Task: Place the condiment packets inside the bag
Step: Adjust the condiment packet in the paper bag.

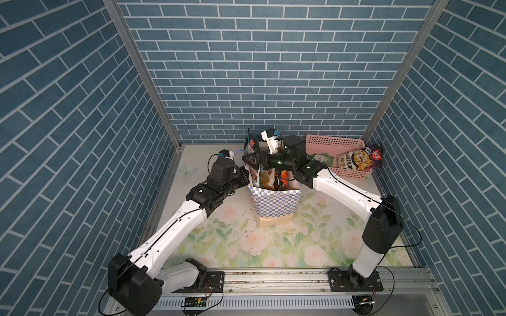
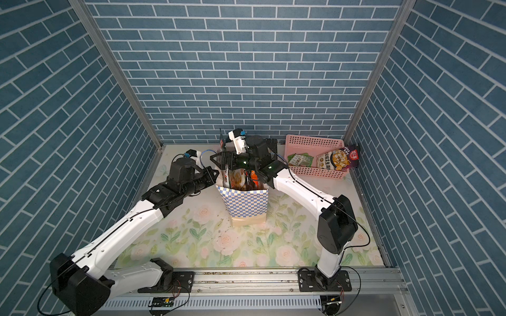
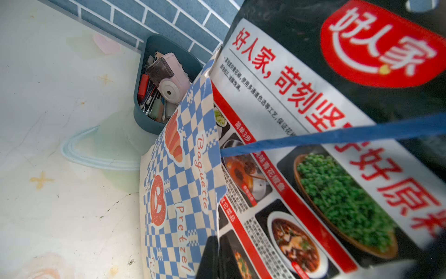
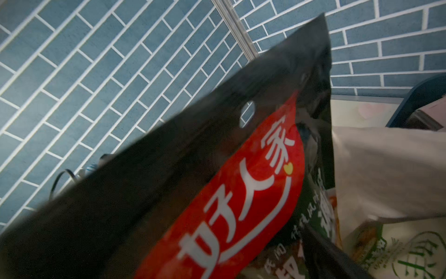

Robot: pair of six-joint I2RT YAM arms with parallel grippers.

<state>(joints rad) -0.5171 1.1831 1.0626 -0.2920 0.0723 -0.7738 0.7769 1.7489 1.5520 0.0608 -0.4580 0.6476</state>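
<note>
Grippers first: right gripper (image 1: 248,163) hangs over the bag mouth. Its jaws are spread wide beside the upper part of the black packet (image 1: 252,146), and it is not clamping it as far as shown. Left gripper (image 1: 245,175) is closed tight at the rim of the bag (image 1: 273,205) on its own side. The left wrist view shows a dark fingertip against the paper edge and the blue cord handle (image 3: 337,137) crossing in front. Probably it pinches the rim to hold the mouth open, but I cannot confirm that.

Black packet stands on end inside the bag, its top poking well above the rim. More are in there beside it: an orange packet (image 1: 283,176), and in the right wrist view a pale packet with green print (image 4: 398,251), both partly hidden.

Left to do: green packet (image 1: 323,158) and dark purple packet (image 1: 359,159) lie in the pink basket (image 1: 335,140), apart from the bag.

Judgement: past halfway, two visible to go. The tall black one may need pushing down. Dark teal bin (image 3: 144,113) just behind the bag is not task stuff.
</note>
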